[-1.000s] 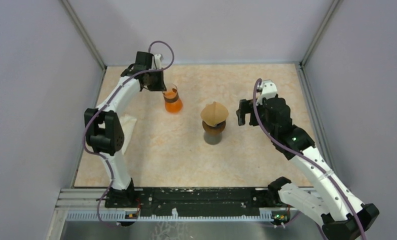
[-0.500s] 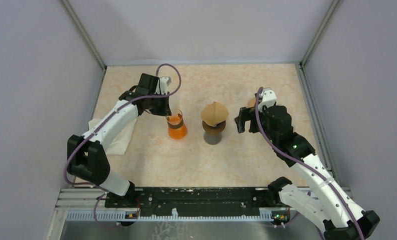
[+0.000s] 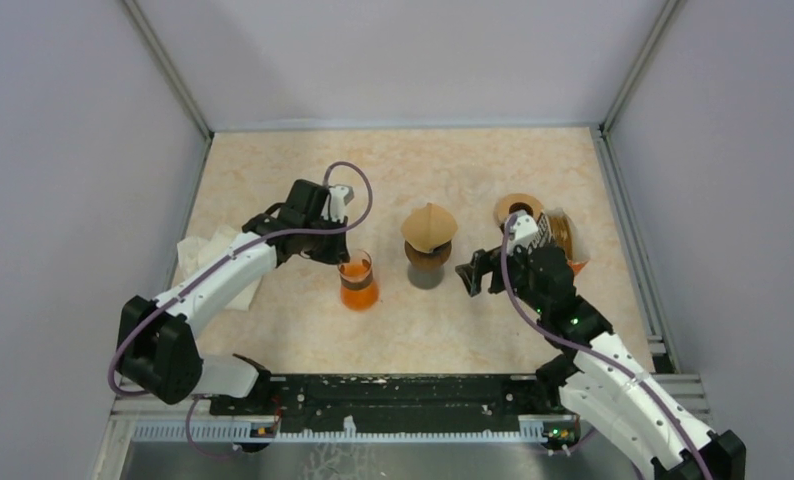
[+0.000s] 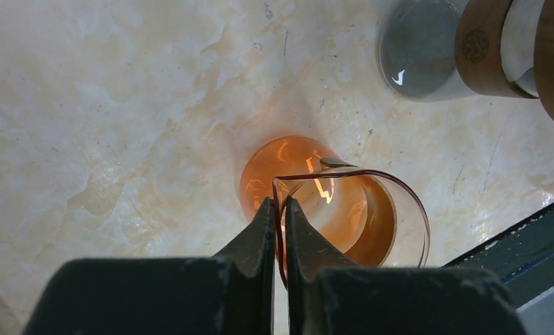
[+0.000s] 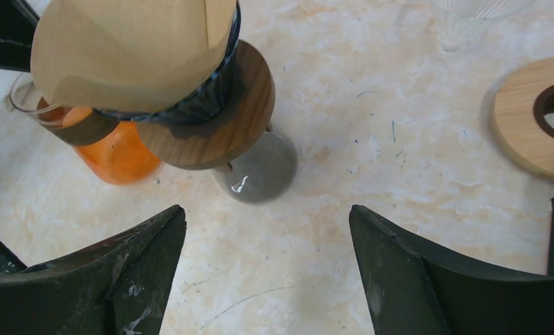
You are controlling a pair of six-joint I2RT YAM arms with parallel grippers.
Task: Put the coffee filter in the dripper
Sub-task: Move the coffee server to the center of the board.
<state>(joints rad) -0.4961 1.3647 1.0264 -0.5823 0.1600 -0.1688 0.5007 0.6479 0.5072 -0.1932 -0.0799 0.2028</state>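
Note:
The brown paper coffee filter [image 3: 429,225] [image 5: 128,49] sits as a cone in the dark ribbed dripper [image 5: 208,98], which rests on a wooden collar [image 5: 222,129] over a grey base [image 3: 427,272] [image 5: 257,171]. My right gripper [image 3: 473,275] [image 5: 267,209] is open just right of the stand, with nothing between its fingers. My left gripper [image 3: 345,252] [image 4: 278,204] is shut on the rim of an orange glass beaker [image 3: 358,288] [image 4: 330,209], which stands just left of the stand.
A wooden ring [image 3: 518,209] [image 5: 532,118] lies at the right, with a clear pack of brown paper coffee filters beside it. A white cloth [image 3: 198,248] lies by the left wall. The black rail [image 3: 393,395] runs along the near edge.
The left arm carried the beaker from the back left forward, to beside the dripper stand. The right arm drew back toward the near edge, uncovering the wooden ring.

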